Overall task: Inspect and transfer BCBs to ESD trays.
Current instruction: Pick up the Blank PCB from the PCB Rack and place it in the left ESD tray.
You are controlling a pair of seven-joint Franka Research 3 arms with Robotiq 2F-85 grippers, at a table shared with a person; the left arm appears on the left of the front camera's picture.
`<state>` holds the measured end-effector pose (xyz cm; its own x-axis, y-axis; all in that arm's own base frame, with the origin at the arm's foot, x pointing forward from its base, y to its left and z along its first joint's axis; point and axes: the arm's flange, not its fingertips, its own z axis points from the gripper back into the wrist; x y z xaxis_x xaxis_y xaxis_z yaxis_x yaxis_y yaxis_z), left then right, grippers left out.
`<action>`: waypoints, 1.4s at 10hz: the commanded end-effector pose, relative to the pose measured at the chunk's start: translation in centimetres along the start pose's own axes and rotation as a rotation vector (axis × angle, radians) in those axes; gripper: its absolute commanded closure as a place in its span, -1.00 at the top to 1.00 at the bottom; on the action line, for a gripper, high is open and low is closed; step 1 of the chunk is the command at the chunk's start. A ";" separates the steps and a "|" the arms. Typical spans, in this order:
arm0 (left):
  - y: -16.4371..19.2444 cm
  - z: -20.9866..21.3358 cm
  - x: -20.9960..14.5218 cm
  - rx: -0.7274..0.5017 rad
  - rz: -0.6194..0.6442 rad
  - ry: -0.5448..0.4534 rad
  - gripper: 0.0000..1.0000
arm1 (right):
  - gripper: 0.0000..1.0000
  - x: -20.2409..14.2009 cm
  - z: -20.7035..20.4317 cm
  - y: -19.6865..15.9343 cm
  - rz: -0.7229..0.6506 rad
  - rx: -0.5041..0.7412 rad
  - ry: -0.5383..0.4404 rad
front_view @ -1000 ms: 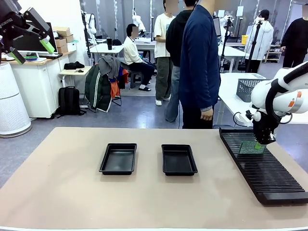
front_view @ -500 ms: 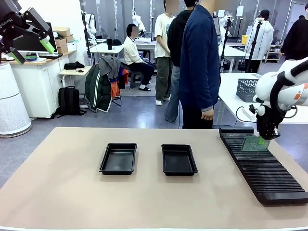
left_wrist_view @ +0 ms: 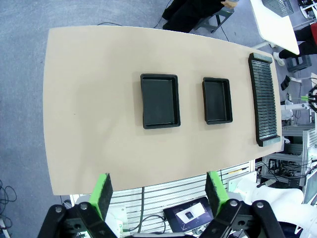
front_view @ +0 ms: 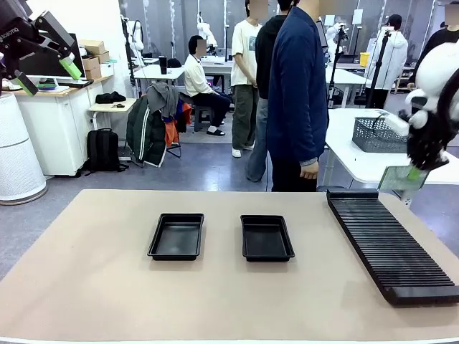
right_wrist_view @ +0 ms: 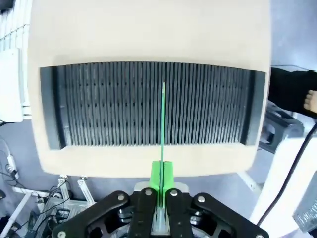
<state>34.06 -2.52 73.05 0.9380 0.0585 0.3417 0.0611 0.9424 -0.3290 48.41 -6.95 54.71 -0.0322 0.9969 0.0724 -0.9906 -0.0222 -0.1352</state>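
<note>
Right fingers (right_wrist_view: 162, 174) clamp a BCB (right_wrist_view: 163, 119), edge-on over the rack (right_wrist_view: 99, 104) from the wrist, tilted broadside from the front; left fingers (left_wrist_view: 103, 192), spread wide and empty, overlook both ESD trays (left_wrist_view: 159, 77).

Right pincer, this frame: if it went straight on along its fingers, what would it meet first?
Probably the black slotted rack below; the BCB clamped edge-on in the right pincer would touch it before the pincer itself. The gap is hard to judge.

Pass freely between left ESD tray (front_view: 176, 236) and right ESD tray (front_view: 267, 237); the rack (front_view: 391, 244) blocks the table's (front_view: 93, 279) right side, and the person (front_view: 297, 93) blocks your far edge.
</note>
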 end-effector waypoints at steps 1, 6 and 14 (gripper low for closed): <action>0.1 -0.2 -0.2 -0.005 0.007 0.002 1.00 | -1.00 0.4 4.4 1.0 -0.038 -0.004 0.012; 0.1 -0.2 -0.2 -0.005 0.007 0.002 1.00 | -1.00 0.3 10.7 2.5 -0.078 -0.011 -0.006; 0.1 -0.2 -0.2 -0.005 0.007 0.002 1.00 | -1.00 0.3 10.7 2.7 -0.057 -0.030 -0.009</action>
<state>34.05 -2.52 73.06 0.9379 0.0585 0.3418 0.0612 0.9424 -0.3290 44.28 -7.59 65.05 0.0209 0.9953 0.0950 -0.9871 0.0356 -0.1562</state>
